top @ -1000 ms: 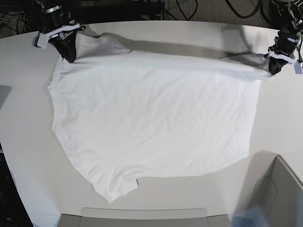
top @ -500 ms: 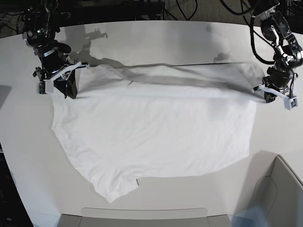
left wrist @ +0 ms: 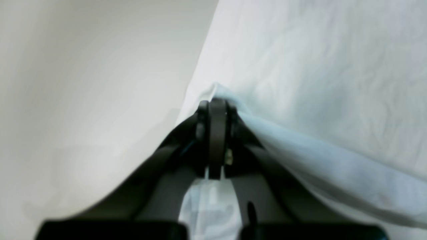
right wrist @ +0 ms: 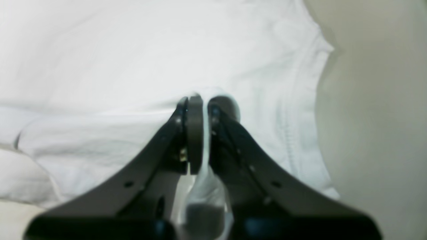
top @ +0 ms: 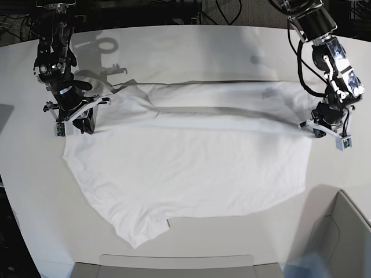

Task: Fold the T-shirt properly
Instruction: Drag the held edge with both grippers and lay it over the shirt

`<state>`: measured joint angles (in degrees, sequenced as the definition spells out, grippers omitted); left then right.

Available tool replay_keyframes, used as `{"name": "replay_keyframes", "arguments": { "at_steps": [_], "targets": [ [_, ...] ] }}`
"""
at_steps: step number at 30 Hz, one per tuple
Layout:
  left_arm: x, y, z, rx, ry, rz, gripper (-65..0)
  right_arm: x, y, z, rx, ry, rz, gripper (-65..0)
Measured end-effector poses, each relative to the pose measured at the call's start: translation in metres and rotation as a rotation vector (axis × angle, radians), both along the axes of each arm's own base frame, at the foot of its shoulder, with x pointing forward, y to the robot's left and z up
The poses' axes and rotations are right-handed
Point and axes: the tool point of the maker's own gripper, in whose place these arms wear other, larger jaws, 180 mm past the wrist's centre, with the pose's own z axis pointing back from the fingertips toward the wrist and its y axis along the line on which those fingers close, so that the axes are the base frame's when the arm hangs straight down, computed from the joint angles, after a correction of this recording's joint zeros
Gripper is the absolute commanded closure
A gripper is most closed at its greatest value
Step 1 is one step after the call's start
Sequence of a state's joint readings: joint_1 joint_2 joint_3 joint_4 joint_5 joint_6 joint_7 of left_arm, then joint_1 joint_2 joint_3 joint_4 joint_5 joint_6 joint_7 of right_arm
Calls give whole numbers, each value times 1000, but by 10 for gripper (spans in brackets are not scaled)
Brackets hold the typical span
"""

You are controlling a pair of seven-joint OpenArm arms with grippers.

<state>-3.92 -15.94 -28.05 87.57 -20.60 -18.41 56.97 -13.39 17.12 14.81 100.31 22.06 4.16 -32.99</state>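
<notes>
The white T-shirt (top: pixel 191 168) lies spread on the white table (top: pixel 191 46), its far part doubled over toward the front as a long fold across the top. At the right end of that fold my left gripper (top: pixel 317 131) is shut on a pinch of the cloth; in the left wrist view the left gripper (left wrist: pixel 217 103) has fabric (left wrist: pixel 317 83) bunched at its tips. At the left end, well above the table, my right gripper (top: pixel 84 125) is shut on the shirt; in the right wrist view the right gripper (right wrist: pixel 204 100) has cloth (right wrist: pixel 133 66) squeezed between its pads.
A grey open box (top: pixel 342 231) stands at the front right corner. A flat grey tray edge (top: pixel 174 263) runs along the front. Dark cables (top: pixel 232 8) lie behind the table's far edge.
Both grippers have come forward and down from the far edge, carrying the shirt's far edge with them. The fold now lies lower over the shirt body.
</notes>
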Motion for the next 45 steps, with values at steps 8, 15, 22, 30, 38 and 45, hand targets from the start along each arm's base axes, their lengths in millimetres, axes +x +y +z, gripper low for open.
{"name": "replay_keyframes", "arguments": {
  "at_steps": [8,15,22,30,38,45],
  "targets": [
    [20,-25,-15,-12,6,-70,0,25,-14,-3,-12,-4,-31,0],
    [32,-13,-19,28,32,-51,0,46,-3,-20,-62,37,33,0],
    [53,-9,-15,39,22,-42,0,67,2,-24,-79,46,40,0],
    [60,-43,-40,39,49,-141,0,76,-3,-34,-70,76,18,0],
    [62,-36,-32,57,21,-128,-117,76,-2,-32,-69,72,20,-133],
    [65,-38,20,147,-115,-156,-201,74,12,2,-65,-25,53,-278]
  ]
}}
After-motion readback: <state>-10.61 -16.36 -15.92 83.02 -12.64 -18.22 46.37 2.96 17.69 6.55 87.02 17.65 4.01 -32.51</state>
